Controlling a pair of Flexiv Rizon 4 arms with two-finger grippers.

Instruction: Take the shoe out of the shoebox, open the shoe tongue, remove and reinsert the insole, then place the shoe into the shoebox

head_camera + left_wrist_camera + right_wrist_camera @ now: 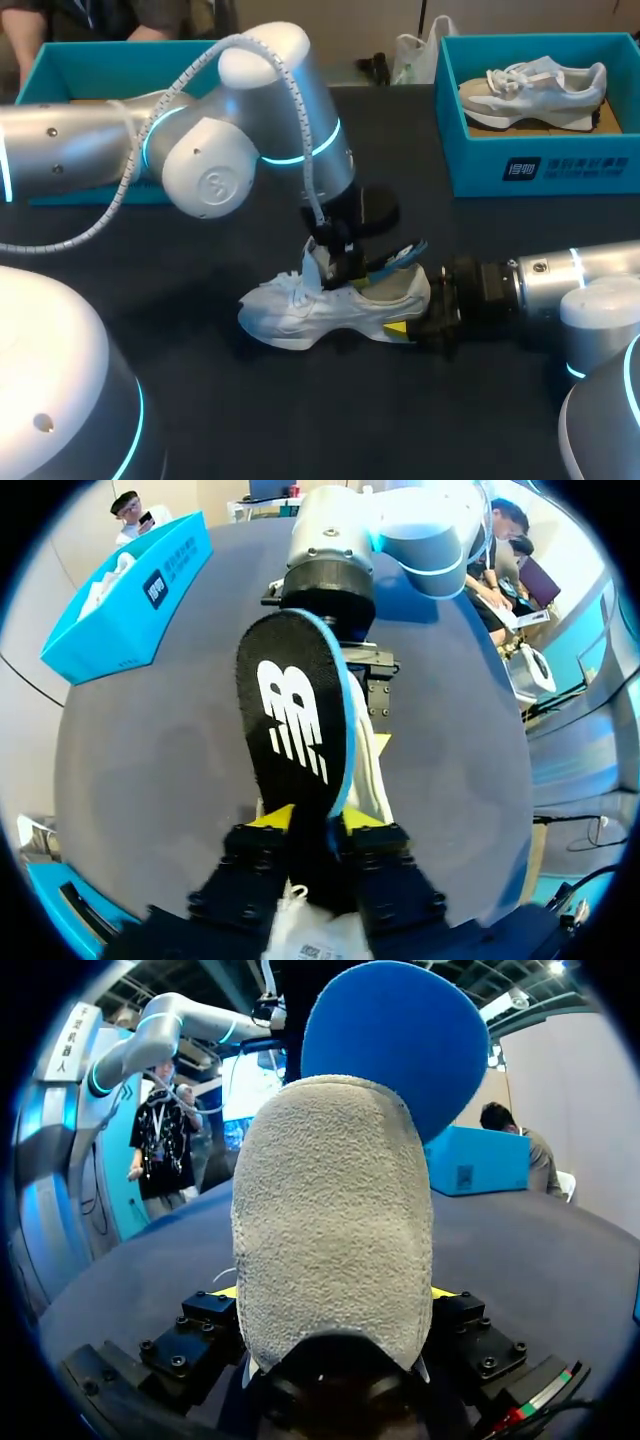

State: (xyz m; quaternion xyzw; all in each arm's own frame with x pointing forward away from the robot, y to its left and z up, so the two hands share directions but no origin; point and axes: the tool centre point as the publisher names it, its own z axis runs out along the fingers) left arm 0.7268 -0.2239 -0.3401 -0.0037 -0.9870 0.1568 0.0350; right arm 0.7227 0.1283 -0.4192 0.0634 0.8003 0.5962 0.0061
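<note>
Between the yellow tips of the left claw [315,820], the insole [295,710] is being held, clamped at one end. Its black printed face is turning toward that wrist and its blue underside is facing the right arm. This claw is hanging just above the laces of the white shoe [310,308], and the insole is slanting up over the shoe's opening toward the heel. I cannot tell whether its far end is touching the shoe.

At the heel, the right claw [333,1295] is gripping the shoe, with one finger pressing each side of the grey suede heel. It is lying low over the worktop [250,420], its arm coming in from the right. The shoe is standing on its sole near the middle of the worktop, toe pointing left and heel pointing right.

Well behind it, at the far right corner, the right box [540,165] is holding a second shoe [535,88]. At the far left corner, the left box [80,70] is sitting partly hidden behind the left arm.
</note>
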